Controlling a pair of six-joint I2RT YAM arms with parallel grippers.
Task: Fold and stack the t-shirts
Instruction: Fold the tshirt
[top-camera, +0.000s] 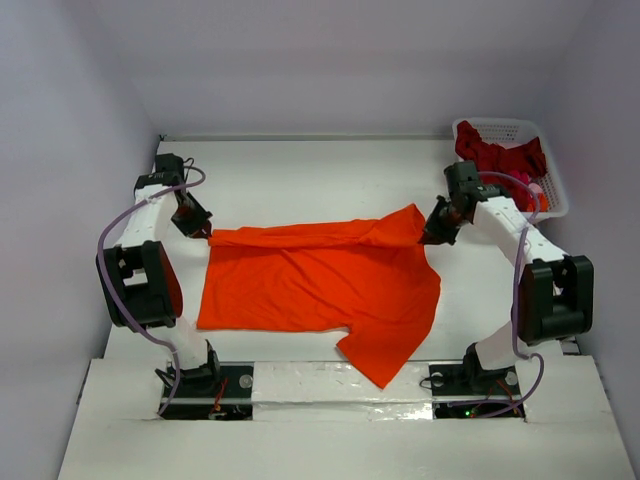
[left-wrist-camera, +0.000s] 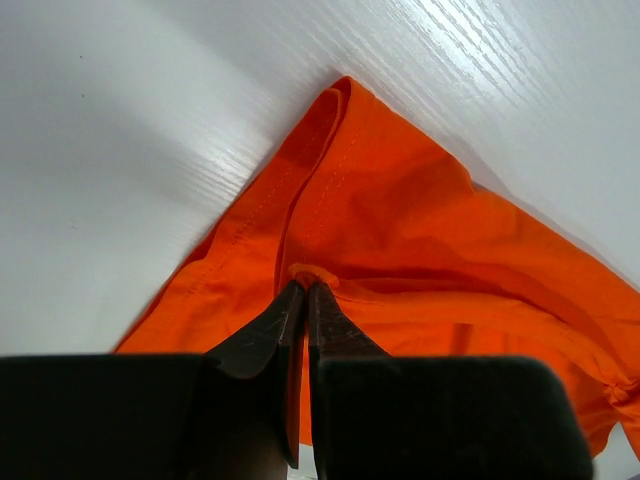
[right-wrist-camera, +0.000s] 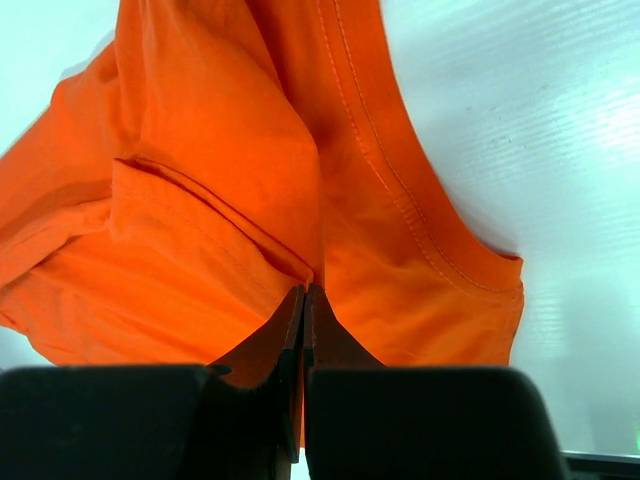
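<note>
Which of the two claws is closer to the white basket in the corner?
Right. The right gripper pinches the orange t-shirt a little in front of the basket; the left gripper holds the shirt's other end, far on the opposite side.

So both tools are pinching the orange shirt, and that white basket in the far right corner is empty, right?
Not empty. The white basket holds dark red shirts, as the top view shows. The rest stands: the left tool and the right tool each pinch an edge of the orange shirt.
</note>
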